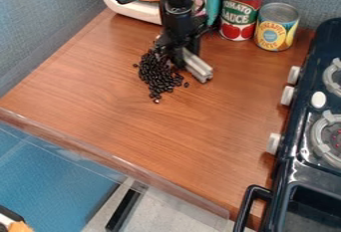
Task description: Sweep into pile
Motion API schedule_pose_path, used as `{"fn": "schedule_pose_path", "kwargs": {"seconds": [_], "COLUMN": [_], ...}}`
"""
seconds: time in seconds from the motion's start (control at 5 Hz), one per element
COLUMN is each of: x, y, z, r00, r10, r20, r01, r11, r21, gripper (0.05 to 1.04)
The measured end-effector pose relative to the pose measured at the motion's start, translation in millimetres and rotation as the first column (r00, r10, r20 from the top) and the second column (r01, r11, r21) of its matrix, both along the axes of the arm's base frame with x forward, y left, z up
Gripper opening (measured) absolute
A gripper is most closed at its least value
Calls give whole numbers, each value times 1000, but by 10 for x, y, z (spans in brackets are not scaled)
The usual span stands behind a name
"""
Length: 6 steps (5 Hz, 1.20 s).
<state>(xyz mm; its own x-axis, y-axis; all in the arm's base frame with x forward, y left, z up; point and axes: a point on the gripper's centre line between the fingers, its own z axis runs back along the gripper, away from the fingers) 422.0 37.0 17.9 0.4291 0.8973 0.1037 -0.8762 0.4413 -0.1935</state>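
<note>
black beans [158, 73] lay heaped, the claw [182, 57] was clamped on a grey bar [198, 68], beside them on the worktop [166, 131]

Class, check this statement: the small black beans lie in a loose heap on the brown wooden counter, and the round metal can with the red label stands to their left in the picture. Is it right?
The side is wrong: the camera view shows the can to the right of the small black beans, which do lie loosely heaped on the counter.
</note>
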Motion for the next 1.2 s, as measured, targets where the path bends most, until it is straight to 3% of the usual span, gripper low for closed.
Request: {"fn": "schedule_pose_path", "kwargs": {"seconds": [1.0,1.2], "x": [-211,-40], "y": [16,-39], "z": [-11,141], "r00": [1000,999], "r10": [-9,-29], "r20": [-17,40], "r01": [9,29], "r11": [1000,1000], "r21": [16,3], "gripper": [386,386]}}
